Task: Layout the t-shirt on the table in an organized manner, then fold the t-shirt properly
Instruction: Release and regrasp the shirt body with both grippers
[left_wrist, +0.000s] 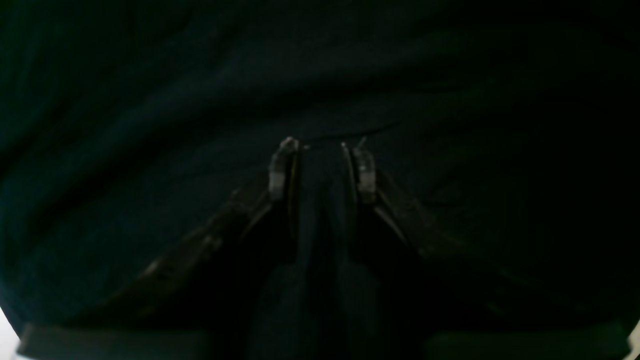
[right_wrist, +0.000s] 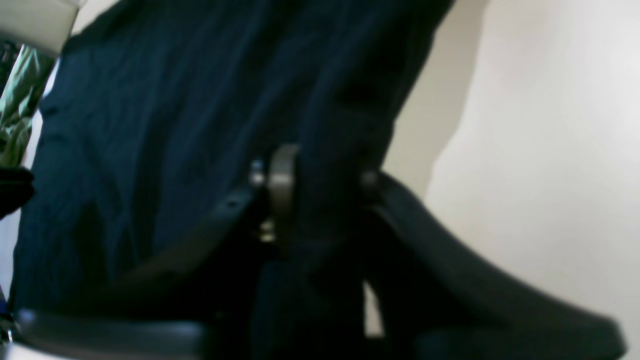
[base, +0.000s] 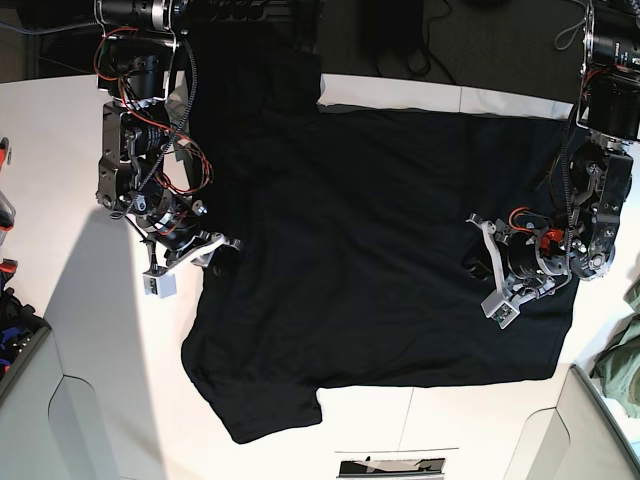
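The black t-shirt (base: 370, 230) lies spread on the white table (base: 70, 150), with its sleeves toward the left of the base view and its hem toward the right. One sleeve (base: 270, 410) points to the near edge; the other reaches the far edge. My left gripper (base: 480, 268) is over the hem side and part open, holding nothing; black cloth fills that wrist view. My right gripper (base: 222, 247) is at the shirt's left edge. In its wrist view the right gripper (right_wrist: 320, 175) is closing on cloth (right_wrist: 175, 100), beside bare table (right_wrist: 550, 125). The print and tag are hidden.
An olive-green garment (base: 625, 365) lies at the table's right edge and also shows in the right wrist view (right_wrist: 17, 105). Grey bin walls stand at the near left (base: 40, 400) and near right (base: 590, 430). Small coloured items (base: 8, 290) sit at the left edge.
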